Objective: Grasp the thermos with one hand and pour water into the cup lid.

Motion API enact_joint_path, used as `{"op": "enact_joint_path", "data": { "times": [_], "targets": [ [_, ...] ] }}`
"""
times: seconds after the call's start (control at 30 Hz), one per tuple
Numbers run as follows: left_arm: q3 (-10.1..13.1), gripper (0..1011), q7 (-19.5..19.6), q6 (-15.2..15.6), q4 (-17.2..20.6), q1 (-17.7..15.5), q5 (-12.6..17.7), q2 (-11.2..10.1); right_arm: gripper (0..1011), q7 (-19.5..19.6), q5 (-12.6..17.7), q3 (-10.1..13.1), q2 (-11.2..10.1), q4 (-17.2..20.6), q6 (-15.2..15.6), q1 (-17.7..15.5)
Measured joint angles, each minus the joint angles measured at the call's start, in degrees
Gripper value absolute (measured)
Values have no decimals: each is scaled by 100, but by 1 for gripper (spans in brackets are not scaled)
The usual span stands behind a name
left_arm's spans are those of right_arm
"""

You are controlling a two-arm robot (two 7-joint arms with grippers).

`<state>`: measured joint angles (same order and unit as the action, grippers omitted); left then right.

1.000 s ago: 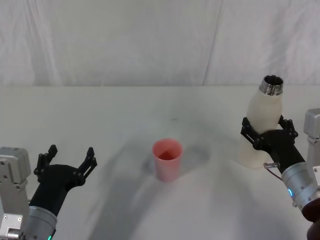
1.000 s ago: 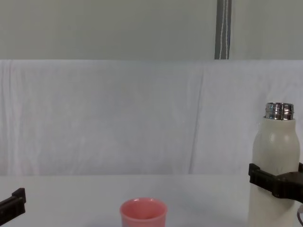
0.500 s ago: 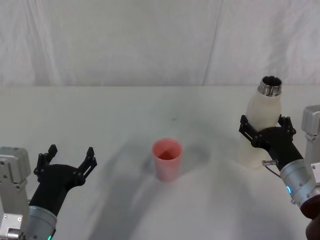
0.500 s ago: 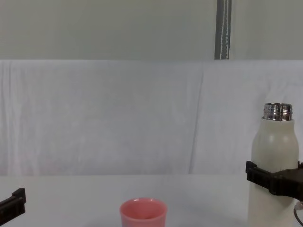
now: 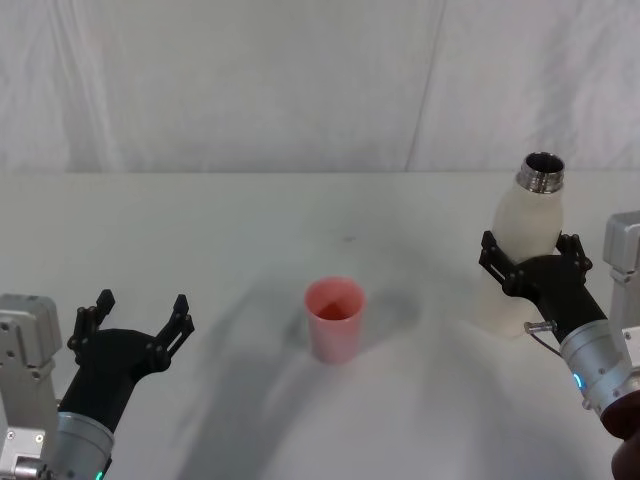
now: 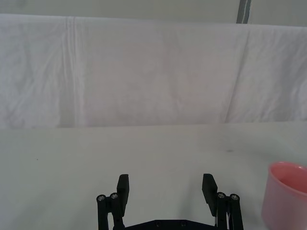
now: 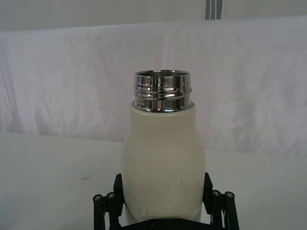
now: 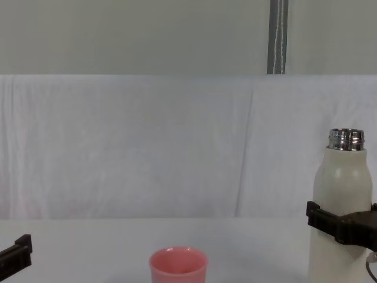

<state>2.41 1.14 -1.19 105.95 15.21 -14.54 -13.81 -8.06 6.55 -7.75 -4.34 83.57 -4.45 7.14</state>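
- Right gripper (image 5: 530, 268): clamped around the lower middle of the thermos (image 5: 522, 250), black fingers (image 7: 109, 206) pressed on both flanks in the right wrist view; thermos upright at the bench's right side.
- Left gripper (image 5: 135, 322): parked low on the left, spread wide, holding nothing, clear of the work.
- Cup lid (image 5: 334, 318): standing upright near the middle of the bench (image 5: 250, 230), well apart from the thermos, mouth open upward.
- Step in hand, as a judgement: grasp looks settled, so lift and carry toward the cup lid come next.
- Advice: lift straight up first, travel with the neck vertical, stop with the steel mouth (image 5: 543, 166) just above and beside the pink rim, then tilt slowly from the wrist.
- Grip sits below the shoulders, so weight above may swing on tilting; worth keeping the squeeze firm and the roll gentle.
- Small, light cup lid: likely to tip if nudged or hit by a fast stream.
- Thermos: tall, cream-white matte body, rounded shoulders, shiny threaded steel neck, faint scuffs low on the wall.
- Cup lid: smooth pink plastic-looking wall, slightly tapered.
- Bench: plain white, white cloth (image 8: 147, 147) hanging behind.
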Motion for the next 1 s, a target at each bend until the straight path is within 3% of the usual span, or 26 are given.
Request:
{"op": "enact_joint_path", "data": {
  "times": [1.0],
  "targets": [
    [0, 1001, 0, 0, 0, 0, 0, 0, 950, -13, -161, -76, -101, 194, -246, 2]
  ]
}}
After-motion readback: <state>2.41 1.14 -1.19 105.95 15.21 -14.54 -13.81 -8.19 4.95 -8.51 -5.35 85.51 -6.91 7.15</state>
